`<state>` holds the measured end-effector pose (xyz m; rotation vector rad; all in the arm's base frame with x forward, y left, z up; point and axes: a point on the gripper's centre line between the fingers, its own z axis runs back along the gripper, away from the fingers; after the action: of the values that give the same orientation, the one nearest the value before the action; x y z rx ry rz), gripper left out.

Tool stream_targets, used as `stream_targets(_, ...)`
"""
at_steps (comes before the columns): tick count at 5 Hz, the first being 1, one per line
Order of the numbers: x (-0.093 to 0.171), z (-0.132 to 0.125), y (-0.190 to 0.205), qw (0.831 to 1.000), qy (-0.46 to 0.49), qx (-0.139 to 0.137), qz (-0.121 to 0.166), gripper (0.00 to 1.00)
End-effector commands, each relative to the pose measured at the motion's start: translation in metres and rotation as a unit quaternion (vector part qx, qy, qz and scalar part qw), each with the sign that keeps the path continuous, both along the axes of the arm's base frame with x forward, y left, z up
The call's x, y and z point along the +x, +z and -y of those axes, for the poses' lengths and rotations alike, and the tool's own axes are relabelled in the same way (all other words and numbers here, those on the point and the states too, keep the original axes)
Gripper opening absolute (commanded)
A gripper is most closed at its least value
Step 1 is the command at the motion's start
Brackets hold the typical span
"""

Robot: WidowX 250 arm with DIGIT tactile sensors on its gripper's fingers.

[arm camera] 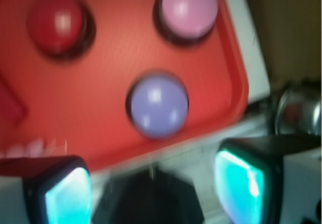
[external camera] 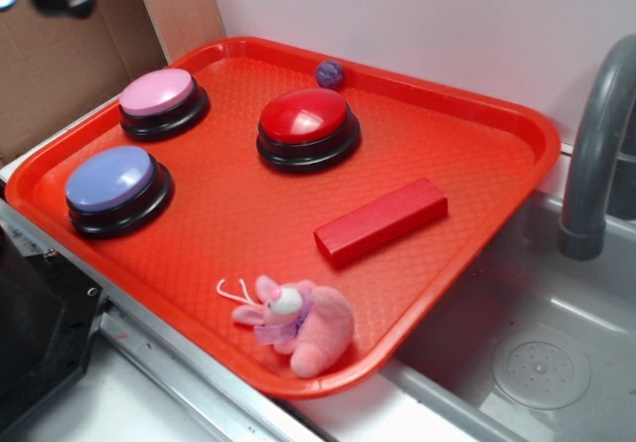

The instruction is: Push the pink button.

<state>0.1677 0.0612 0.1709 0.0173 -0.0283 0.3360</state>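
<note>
On the red plastic tray (external camera: 477, 124), the round button with the pale pink domed top and black base (external camera: 161, 98) sits at the far left corner, untouched. Just nearer the front edge stands a like button with a blue-lavender top (external camera: 113, 186), and to the right of the pink one a red-topped button (external camera: 306, 124). A red rectangular block (external camera: 381, 221), a pink plush toy (external camera: 298, 325) and a small purple ball (external camera: 329, 73) lie elsewhere on the tray, well apart from the target.

High above the tray's left side, the robot's gripper (arm camera: 153, 186) hangs clear of everything; in the exterior view only a blurred dark part shows at the top left corner. Its jaws stand wide apart and hold nothing.

By my judgement the approach is the step in hand: nothing is yet pressed. From the wrist view the pink button (arm camera: 189, 8) lies ahead, beyond the lavender one (arm camera: 158, 105). The next move calls for travelling forward past the lavender button, centring over the pink dome, then descending straight down.
</note>
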Motion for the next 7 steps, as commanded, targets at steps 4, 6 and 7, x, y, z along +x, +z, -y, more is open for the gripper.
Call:
stream_targets(4,0.085,-0.104,-0.111,0.987,0.137,0.063,0.056,1.00)
stream_targets(6,0.077,-0.102,-0.096,0.988,0.137,0.061,0.044,1.00)
stream_targets(7,0.070,-0.101,-0.065,0.990,0.126,0.058,0.041,1.00)
